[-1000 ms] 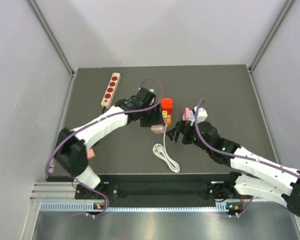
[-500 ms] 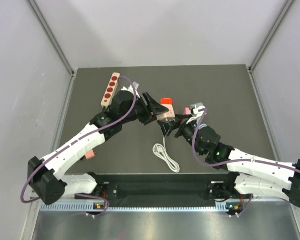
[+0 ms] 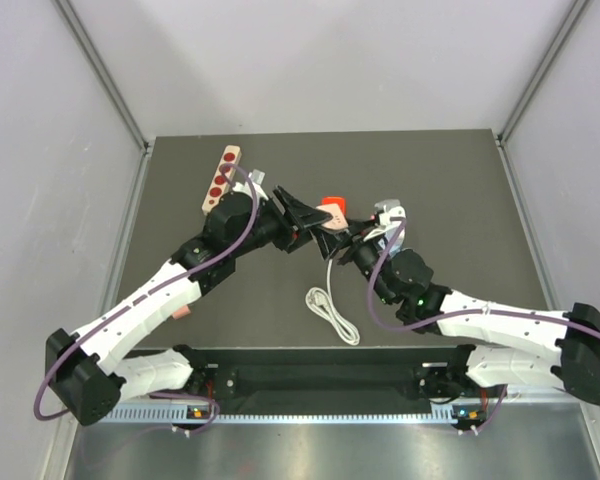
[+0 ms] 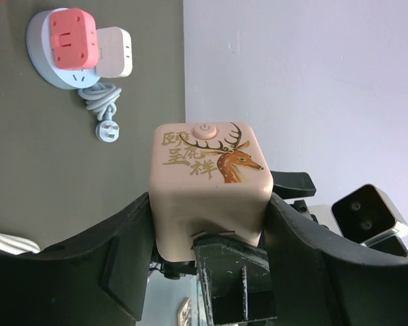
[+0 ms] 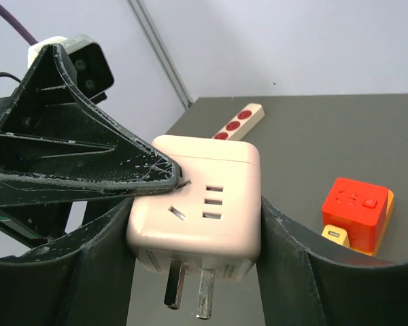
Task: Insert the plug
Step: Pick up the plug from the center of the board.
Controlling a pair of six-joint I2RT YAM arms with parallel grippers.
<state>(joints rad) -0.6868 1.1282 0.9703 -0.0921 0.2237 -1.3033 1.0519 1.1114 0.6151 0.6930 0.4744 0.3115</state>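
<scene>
One small, squarish bright red plug (image 5: 355,202)

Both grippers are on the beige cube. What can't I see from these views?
Top view: the beige cube is almost covered by the left gripper and right gripper.
Top view: the red plug is partly hidden behind the left gripper.
Left wrist: the cube's prongs are hidden beneath its own body.
Right wrist: the red plug's underside is hidden by its own body.
</scene>
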